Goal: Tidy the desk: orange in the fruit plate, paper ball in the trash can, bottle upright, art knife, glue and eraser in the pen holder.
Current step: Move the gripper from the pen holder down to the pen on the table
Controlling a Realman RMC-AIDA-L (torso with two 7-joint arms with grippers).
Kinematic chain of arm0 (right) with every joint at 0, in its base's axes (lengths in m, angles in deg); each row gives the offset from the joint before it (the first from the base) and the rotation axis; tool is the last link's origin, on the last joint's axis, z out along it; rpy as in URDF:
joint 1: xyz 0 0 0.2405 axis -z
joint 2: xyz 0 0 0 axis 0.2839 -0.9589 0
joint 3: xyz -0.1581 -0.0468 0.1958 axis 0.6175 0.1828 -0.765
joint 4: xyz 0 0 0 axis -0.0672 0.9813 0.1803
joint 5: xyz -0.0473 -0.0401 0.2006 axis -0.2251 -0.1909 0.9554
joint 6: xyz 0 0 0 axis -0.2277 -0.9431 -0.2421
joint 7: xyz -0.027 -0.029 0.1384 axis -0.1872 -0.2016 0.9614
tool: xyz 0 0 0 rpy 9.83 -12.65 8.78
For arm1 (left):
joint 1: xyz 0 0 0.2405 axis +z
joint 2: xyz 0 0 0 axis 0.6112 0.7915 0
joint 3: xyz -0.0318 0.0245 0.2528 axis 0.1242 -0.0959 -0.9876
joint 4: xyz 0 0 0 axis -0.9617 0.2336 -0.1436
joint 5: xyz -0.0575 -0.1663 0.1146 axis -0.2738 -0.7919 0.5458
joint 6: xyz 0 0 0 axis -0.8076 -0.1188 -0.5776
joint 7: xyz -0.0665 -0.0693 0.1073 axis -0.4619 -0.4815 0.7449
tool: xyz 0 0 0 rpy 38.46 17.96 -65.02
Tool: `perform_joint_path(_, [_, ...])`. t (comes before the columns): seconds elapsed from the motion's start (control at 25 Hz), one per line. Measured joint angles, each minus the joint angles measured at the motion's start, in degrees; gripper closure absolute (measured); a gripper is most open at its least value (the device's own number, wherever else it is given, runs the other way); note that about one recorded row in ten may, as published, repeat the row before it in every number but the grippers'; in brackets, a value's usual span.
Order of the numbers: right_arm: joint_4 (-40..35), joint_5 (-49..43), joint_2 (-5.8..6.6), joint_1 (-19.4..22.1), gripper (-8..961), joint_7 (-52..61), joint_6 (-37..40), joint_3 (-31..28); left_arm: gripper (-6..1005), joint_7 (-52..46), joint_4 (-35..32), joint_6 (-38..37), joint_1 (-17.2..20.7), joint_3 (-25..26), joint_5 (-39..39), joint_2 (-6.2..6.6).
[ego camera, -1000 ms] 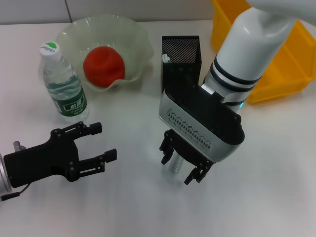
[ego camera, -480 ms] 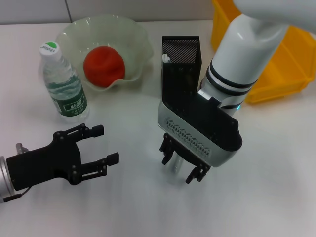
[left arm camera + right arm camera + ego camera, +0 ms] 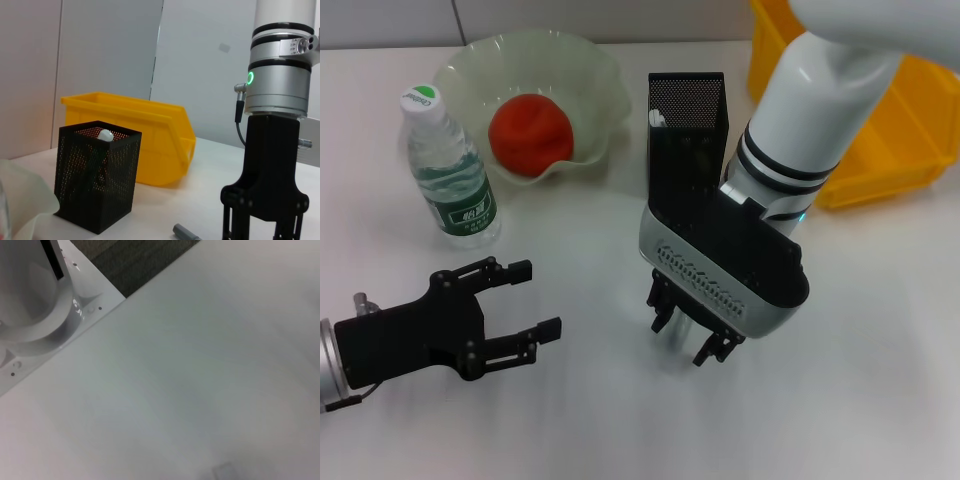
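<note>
The orange [image 3: 529,135] sits inside the fruit plate [image 3: 590,70] at the far left of the white counter [image 3: 590,240]. Just beside the plate, on its left, the bottle [image 3: 450,170] stands upright with its white cap on top.

To the right of the plate stands the pen holder [image 3: 687,125]. A white-capped item pokes up at its near-left corner, seen in the head view and again in the left wrist view; it looks like the glue [image 3: 105,135], though the mesh hides most of its body. What else lies in the holder cannot be made out.

The trash can [image 3: 880,130] is at the far right, partly behind the right arm; its inside cannot be seen from either view, so its contents cannot be told. In the left wrist view it stands just behind the pen holder.

The right end effector [image 3: 688,335] points straight down at the counter in front of the pen holder, its fingers close to the surface and partly open. The art knife [image 3: 187,233] lies flat on the counter at this spot: the left wrist view shows its grey end sticking out beside the fingers. The fingers do not pinch it yet.

The left end effector [image 3: 525,300] hovers at the near left, in front of the bottle, its fingers spread apart and holding nothing.

The right wrist view shows mostly bare counter, with part of the robot's white base, some dark floor and a small grey item at the bottom edge.
</note>
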Motion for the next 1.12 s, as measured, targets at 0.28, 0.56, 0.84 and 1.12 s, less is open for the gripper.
perform_joint_path(0.28, [0.0,-0.1,0.0,0.0,399,0.0,-0.5,0.5,199,-0.1,-0.1,-0.2,-0.3,0.0,0.2,0.33])
perform_joint_path(0.56, [0.1,-0.1,0.0,0.0,424,0.0,-1.1,1.1,199,-0.5,-0.8,-0.4,-0.6,-0.1,1.6,0.4])
perform_joint_path(0.84, [0.1,0.1,0.0,-0.1,442,0.0,-1.6,1.2,199,-0.7,-0.9,-0.5,-1.1,-0.6,2.8,0.62])
perform_joint_path(1.12, [0.3,0.1,0.0,-0.3,458,0.0,-1.9,1.2,200,-1.0,-1.5,-0.5,-1.8,-0.6,4.5,0.69])
